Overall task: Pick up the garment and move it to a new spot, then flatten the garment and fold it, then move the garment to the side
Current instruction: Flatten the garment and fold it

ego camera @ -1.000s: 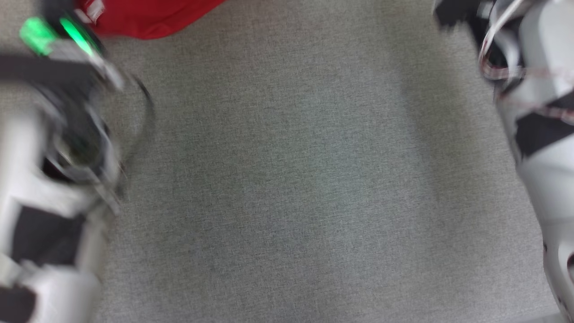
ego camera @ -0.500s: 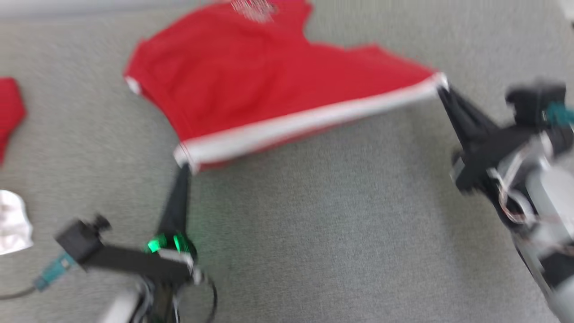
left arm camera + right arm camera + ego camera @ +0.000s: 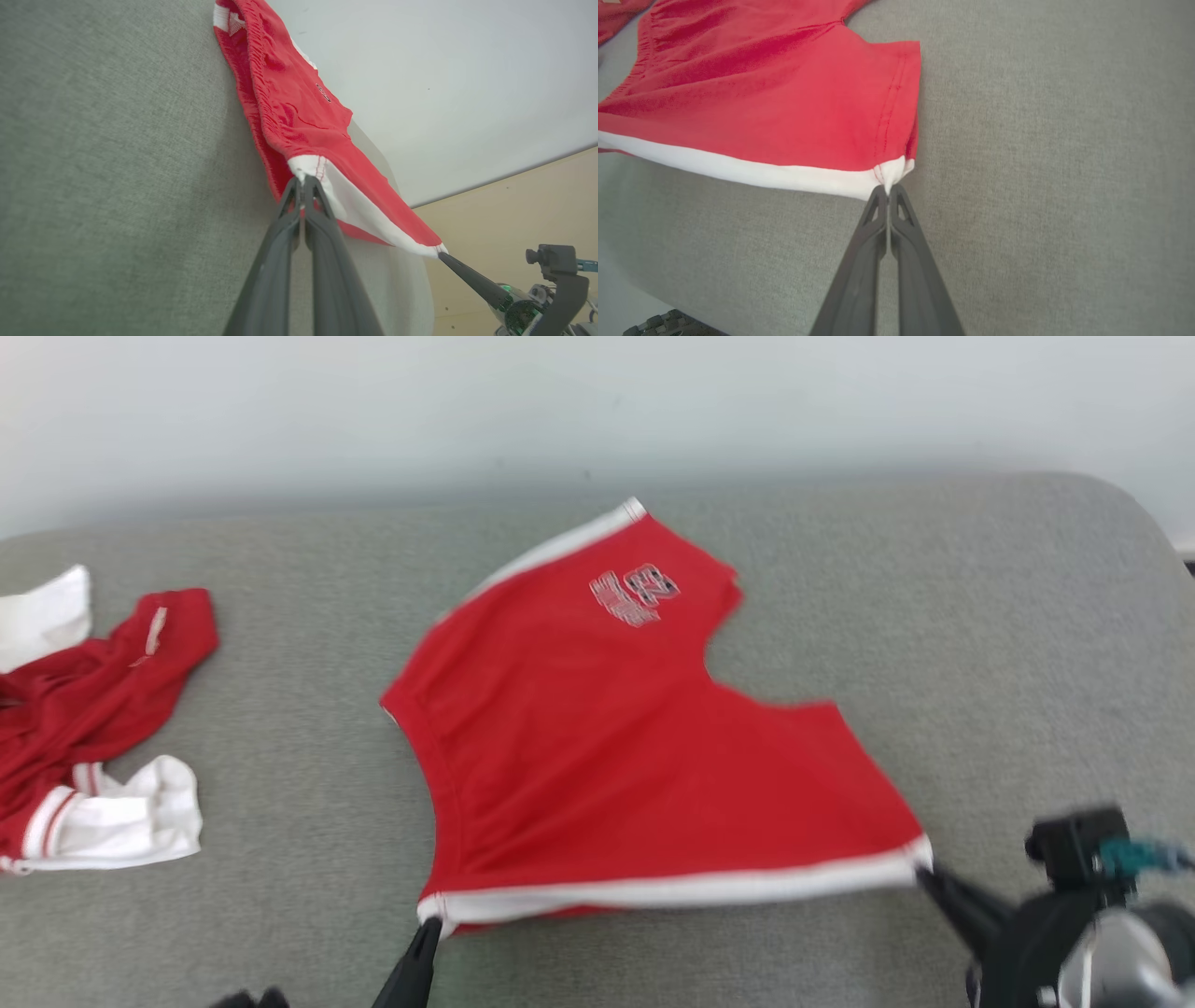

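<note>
The garment (image 3: 607, 737) is a pair of red shorts with a white side band and a small printed logo, spread over the grey surface (image 3: 980, 616). My left gripper (image 3: 429, 926) is shut on the white band's near-left corner (image 3: 303, 170). My right gripper (image 3: 924, 875) is shut on the band's near-right corner (image 3: 892, 175). The white band hangs stretched between the two grippers, slightly above the surface. In the left wrist view my right gripper (image 3: 444, 255) shows at the lower right, pinching the far end of the band.
A heap of red and white clothes (image 3: 84, 728) lies at the far left of the grey surface. A pale wall (image 3: 597, 401) rises behind the surface's far edge. The surface's right corner (image 3: 1134, 513) is rounded.
The head camera has tilted up, bringing the whole garment and the wall into view. Both grippers keep their hold on the white band, which now sits lower in the picture.
</note>
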